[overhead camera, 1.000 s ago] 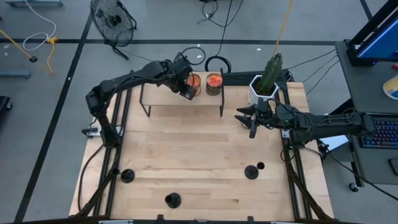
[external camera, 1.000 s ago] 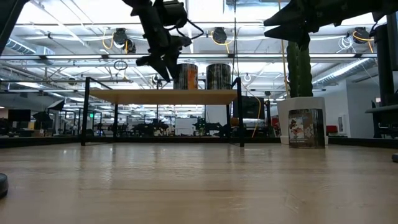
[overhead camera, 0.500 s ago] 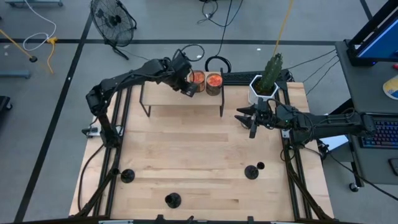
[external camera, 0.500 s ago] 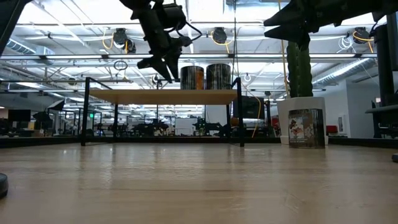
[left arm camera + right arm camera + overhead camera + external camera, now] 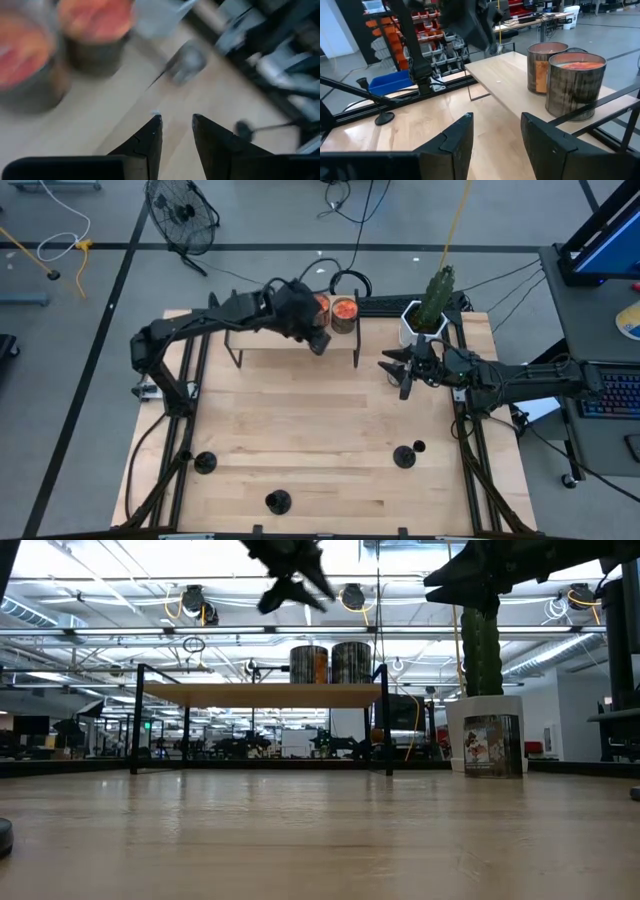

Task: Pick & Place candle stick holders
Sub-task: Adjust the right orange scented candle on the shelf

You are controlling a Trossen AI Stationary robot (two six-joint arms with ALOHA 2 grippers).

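Three black candle stick holders stand on their round bases near the table's near edge: one at the left [image 5: 205, 462], one in the middle [image 5: 277, 501], one at the right [image 5: 404, 456]. The left one also shows in the right wrist view [image 5: 384, 118]. My left gripper [image 5: 320, 343] [image 5: 176, 120] hangs open and empty above the low wooden shelf [image 5: 280, 348], just near of two candle jars [image 5: 343, 312]. My right gripper [image 5: 396, 378] [image 5: 496, 119] hovers open and empty, pointing level, at the right of the shelf.
The shelf on black legs stands at the far middle with the two jars on its right end [image 5: 574, 82]. A cactus in a white pot [image 5: 424, 320] stands at the far right, behind my right arm. Bare wood [image 5: 310, 420] lies between the shelf and the holders.
My left gripper has drawn back from the left jar, rising and going toward the table's near and right edges, and has tipped up to a flatter slant. The left jar has slid a little toward the right jar. My right arm has kept still.
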